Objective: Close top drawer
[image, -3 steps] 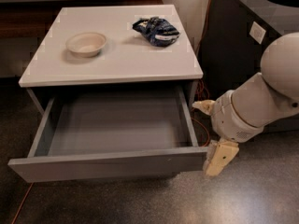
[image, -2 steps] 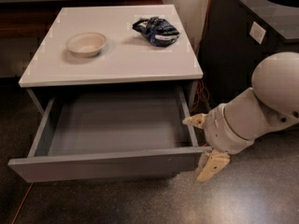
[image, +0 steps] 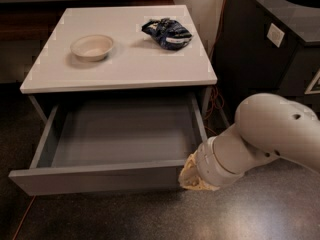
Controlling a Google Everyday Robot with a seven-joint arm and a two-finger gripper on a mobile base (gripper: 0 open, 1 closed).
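Note:
The top drawer (image: 120,136) is pulled far out from under the white tabletop (image: 125,66). Its grey box is empty and its plain flat front panel (image: 95,179) faces me at the bottom left. My gripper (image: 192,177) is low at the right end of that front panel, right against its corner. The thick white wrist and arm (image: 260,139) reach in from the right and hide part of the gripper.
A cream bowl (image: 92,46) and a crumpled blue bag (image: 166,33) lie on the tabletop. A dark cabinet (image: 272,44) with a round hole on top stands at the right, and an orange cable (image: 216,101) hangs between it and the table. The floor is speckled grey.
My arm has swung left and lower, bringing the gripper from beside the drawer's right side to the right end of its front panel. The drawer has not moved.

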